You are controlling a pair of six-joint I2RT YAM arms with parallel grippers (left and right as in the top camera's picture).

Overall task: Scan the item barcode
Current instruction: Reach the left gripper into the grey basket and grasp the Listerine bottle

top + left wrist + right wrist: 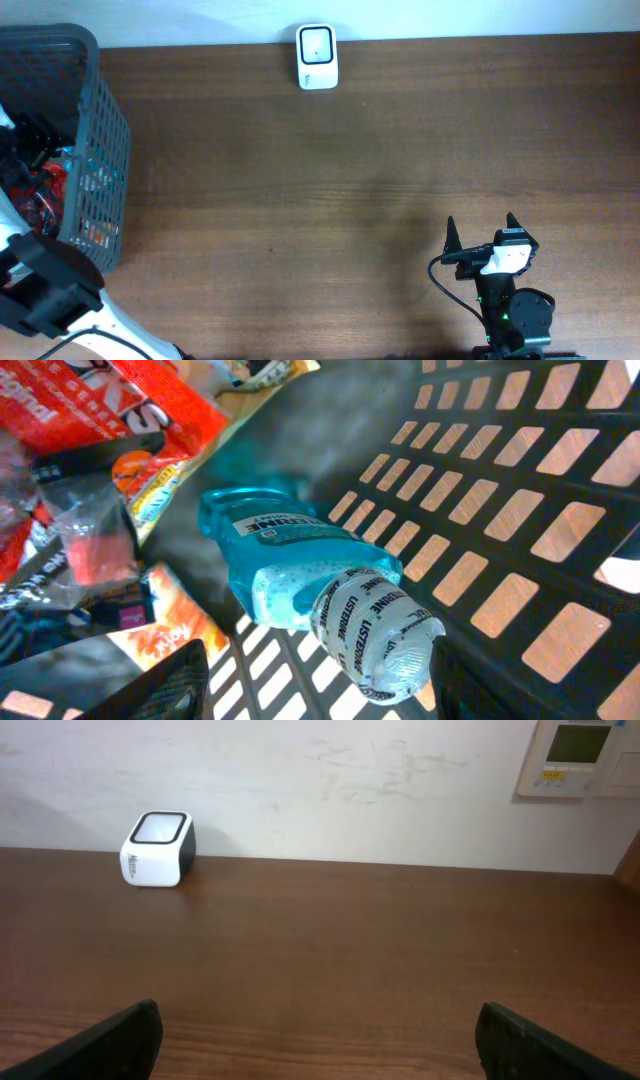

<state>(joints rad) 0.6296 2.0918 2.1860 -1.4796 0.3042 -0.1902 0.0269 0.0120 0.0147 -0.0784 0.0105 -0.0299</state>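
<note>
A blue Listerine mouthwash bottle (290, 560) lies on its side inside the dark basket (500, 510), its white-wrapped cap (375, 640) pointing at the left wrist camera. My left gripper (320, 685) is down in the basket with its jaws on either side of the cap. The right finger is close against the cap, while a gap shows at the left finger (165, 685). The white barcode scanner (318, 56) stands at the table's far edge, seen also in the right wrist view as the scanner (158, 848). My right gripper (481, 232) rests open over bare wood at the front right.
The grey basket (100, 110) sits at the table's left end and holds red and orange snack packets (110, 410) beside the bottle. My left arm (40, 285) reaches into it from the front left corner. A wall panel (578, 758) hangs behind the table.
</note>
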